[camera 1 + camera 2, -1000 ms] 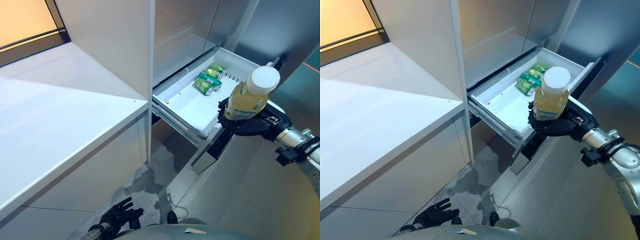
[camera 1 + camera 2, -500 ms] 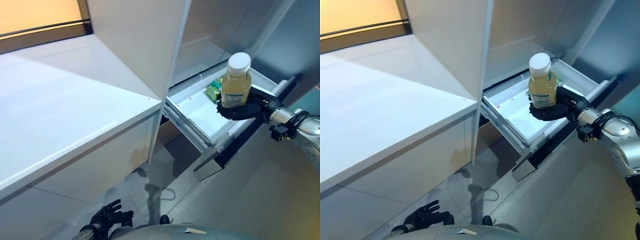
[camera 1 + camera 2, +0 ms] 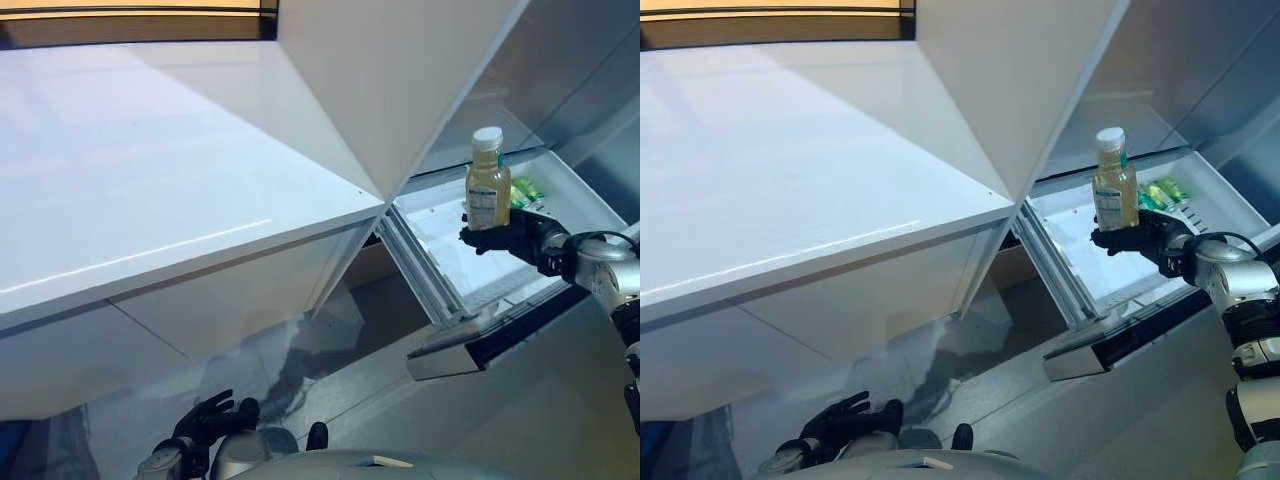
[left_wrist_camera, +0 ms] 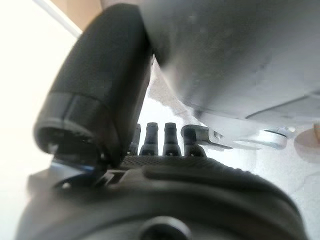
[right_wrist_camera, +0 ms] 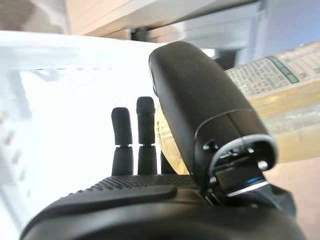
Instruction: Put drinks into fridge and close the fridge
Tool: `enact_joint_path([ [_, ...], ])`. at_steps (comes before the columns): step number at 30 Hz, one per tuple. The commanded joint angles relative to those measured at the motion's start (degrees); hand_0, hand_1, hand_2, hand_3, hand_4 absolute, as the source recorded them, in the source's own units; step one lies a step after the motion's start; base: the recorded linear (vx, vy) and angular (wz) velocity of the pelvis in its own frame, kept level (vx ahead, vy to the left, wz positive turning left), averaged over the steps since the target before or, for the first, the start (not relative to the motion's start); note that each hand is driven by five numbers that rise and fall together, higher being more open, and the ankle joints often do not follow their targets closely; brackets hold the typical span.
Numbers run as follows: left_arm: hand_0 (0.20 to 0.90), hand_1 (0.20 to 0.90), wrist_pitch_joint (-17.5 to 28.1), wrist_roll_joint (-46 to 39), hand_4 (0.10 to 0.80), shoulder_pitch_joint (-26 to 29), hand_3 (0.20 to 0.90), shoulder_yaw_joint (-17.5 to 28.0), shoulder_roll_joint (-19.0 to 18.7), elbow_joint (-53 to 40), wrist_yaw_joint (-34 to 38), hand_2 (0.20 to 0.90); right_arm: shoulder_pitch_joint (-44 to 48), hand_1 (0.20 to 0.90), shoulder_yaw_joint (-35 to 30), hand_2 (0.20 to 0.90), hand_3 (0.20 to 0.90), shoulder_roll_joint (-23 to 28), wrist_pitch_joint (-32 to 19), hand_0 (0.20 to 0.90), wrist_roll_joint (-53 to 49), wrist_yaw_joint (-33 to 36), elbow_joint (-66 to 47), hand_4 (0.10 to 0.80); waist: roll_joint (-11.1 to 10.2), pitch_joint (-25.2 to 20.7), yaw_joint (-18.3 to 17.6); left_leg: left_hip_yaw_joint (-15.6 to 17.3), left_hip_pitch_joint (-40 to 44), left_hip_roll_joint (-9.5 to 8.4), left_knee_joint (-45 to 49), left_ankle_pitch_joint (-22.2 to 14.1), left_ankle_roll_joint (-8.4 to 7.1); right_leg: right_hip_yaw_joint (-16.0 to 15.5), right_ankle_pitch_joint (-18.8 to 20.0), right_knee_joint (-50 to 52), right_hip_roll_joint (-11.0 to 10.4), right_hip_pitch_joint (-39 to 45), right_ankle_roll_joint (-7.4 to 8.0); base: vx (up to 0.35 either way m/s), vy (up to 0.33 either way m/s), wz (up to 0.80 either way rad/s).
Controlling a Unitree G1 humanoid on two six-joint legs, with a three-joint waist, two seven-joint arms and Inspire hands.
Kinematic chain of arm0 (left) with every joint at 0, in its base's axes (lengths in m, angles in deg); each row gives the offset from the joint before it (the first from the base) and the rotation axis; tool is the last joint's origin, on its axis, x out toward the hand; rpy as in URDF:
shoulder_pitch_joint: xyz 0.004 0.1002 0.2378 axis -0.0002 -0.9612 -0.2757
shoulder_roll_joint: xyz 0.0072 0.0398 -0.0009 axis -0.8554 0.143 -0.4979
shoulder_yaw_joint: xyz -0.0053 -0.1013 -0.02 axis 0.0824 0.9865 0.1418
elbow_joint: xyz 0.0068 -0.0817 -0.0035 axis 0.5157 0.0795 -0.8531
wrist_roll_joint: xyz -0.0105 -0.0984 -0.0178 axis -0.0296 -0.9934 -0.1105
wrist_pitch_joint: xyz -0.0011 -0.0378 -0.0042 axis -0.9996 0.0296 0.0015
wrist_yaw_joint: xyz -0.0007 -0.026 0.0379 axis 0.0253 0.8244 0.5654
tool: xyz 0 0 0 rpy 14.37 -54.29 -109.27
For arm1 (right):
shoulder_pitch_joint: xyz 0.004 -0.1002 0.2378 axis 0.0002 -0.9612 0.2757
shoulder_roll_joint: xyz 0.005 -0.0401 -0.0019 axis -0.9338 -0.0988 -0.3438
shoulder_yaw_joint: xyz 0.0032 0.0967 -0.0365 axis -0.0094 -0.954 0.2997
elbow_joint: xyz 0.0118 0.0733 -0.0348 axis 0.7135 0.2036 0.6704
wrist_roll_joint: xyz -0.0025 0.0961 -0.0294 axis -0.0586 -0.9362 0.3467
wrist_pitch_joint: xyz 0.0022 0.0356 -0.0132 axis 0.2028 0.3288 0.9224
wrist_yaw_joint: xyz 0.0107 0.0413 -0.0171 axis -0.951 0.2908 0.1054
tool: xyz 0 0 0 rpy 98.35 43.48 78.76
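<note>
A bottle of yellow drink with a white cap (image 3: 487, 180) stands upright in my right hand (image 3: 505, 238), whose thumb (image 5: 200, 110) and fingers are curled round its lower part. The bottle also shows in the right wrist view (image 5: 280, 85). The hand holds it over the white fridge drawer (image 3: 440, 228), which is pulled open, just in front of green cans (image 3: 527, 193) lying at the drawer's back. My left hand (image 3: 205, 420) hangs low near the floor with relaxed fingers (image 4: 157, 135) and holds nothing.
A wide white counter (image 3: 150, 170) lies to the left of the drawer. A tall white cabinet panel (image 3: 400, 70) rises above the drawer's left corner. The drawer's dark front (image 3: 480, 345) juts out over the grey floor (image 3: 340, 360).
The camera has swung, shifting the whole picture. My right hand has carried the bottle from the drawer's front edge inward over the drawer, close to the green cans. The left hand stays low.
</note>
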Motion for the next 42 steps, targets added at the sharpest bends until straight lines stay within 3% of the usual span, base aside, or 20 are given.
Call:
enact_joint_path([
  [1,0.900,0.900,-3.4,3.8,0.800,-4.3,0.900,-1.9,-5.0,3.9,1.4,0.900,14.1,0.300,-0.7,0.300,0.200,5.4,-2.3,0.300,4.9,-1.4,4.1,0.100,0.2,1.0,1.9,-1.0,0.7,-0.52,0.9,-6.3,1.49,-0.3,3.6,1.0,1.5,-2.7,2.88,-0.032,-0.073,-0.02],
  [15,0.900,0.900,-7.9,-0.5,0.800,0.0,0.900,-3.6,-8.4,-2.3,3.5,0.900,18.9,0.300,6.7,0.300,0.200,7.5,0.5,0.300,23.5,-14.6,22.1,0.100,1.4,6.7,4.1,-3.0,-3.4,-0.99,1.1,-4.6,1.61,-1.8,4.6,1.7,1.1,-6.2,2.85,-0.069,-0.030,0.05],
  [25,0.900,0.900,-10.1,-1.5,0.800,0.0,0.900,-3.1,-10.0,-5.6,3.8,0.900,22.5,0.300,10.6,0.300,0.200,7.4,3.2,0.300,36.3,-16.8,27.5,0.100,2.4,8.1,6.1,-4.5,-5.0,-1.63,1.2,-3.7,1.43,-3.3,4.7,1.9,0.6,-7.1,2.83,0.007,-0.031,0.07],
  [33,0.900,0.900,-11.4,-2.3,0.800,0.2,0.900,-2.9,-11.3,-8.0,4.6,0.900,25.2,0.300,11.6,0.300,0.200,6.6,9.6,0.300,37.0,-17.3,30.0,0.100,3.4,9.5,7.4,-5.9,-7.1,-2.06,1.2,-2.9,1.20,-3.9,4.8,2.0,0.5,-8.6,2.67,0.007,-0.040,0.09],
  [42,0.900,0.900,-16.8,-1.9,0.800,3.1,0.900,-1.0,-13.3,-10.9,6.9,0.900,26.5,0.300,9.5,0.300,0.200,6.6,9.6,0.300,37.1,-17.9,29.8,0.100,3.4,10.7,7.7,-5.8,-9.9,-1.76,1.6,-2.3,0.78,-5.0,4.8,2.8,0.1,-11.5,2.33,0.010,-0.054,0.04],
])
